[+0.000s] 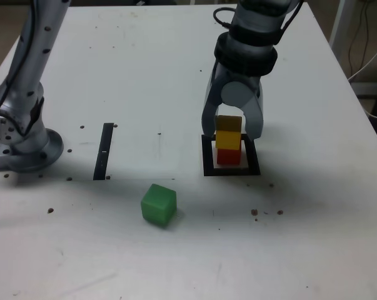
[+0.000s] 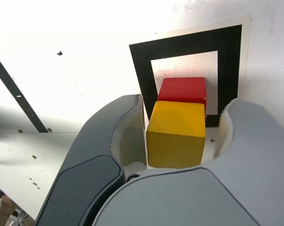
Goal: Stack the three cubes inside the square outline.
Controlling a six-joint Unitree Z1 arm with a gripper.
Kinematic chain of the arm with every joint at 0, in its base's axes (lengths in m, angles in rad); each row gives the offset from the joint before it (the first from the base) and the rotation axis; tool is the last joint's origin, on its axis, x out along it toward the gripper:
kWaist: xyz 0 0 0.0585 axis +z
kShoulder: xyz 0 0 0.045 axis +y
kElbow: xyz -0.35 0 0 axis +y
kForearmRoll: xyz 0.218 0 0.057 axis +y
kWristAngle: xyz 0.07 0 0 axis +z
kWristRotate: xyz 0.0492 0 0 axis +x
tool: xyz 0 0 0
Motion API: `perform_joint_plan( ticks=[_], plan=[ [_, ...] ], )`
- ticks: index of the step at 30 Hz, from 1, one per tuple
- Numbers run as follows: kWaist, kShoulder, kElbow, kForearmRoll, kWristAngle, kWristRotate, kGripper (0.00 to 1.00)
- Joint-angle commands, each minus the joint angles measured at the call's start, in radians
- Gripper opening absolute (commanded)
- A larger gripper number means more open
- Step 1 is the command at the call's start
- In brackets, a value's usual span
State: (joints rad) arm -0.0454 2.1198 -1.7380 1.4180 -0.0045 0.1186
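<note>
- Nearest me, the green cube (image 1: 159, 205) sits alone on the counter (image 1: 288, 237), open surface around it; only the exterior view shows it.
- Behind it, the red cube (image 1: 229, 156) is inside the square outline (image 1: 209, 170), the yellow cube (image 1: 229, 132) on top.
- The claw (image 1: 231, 132) stands open around the yellow one, with a gap at each side.
- The wrist view shows the outline's pale centre more fully.
</note>
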Motion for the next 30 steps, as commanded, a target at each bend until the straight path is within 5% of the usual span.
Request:
perform_joint_plan(
  ticks=[1, 12, 30],
  plan=[
    [0.002, -0.006, 0.003, -0.001, 0.001, 0.001, 0.97],
    [0.002, -0.137, 0.091, 0.006, 0.028, -0.012, 0.99],
    [-0.118, -0.331, 0.366, -0.062, -0.007, -0.072, 0.99]
  ],
)
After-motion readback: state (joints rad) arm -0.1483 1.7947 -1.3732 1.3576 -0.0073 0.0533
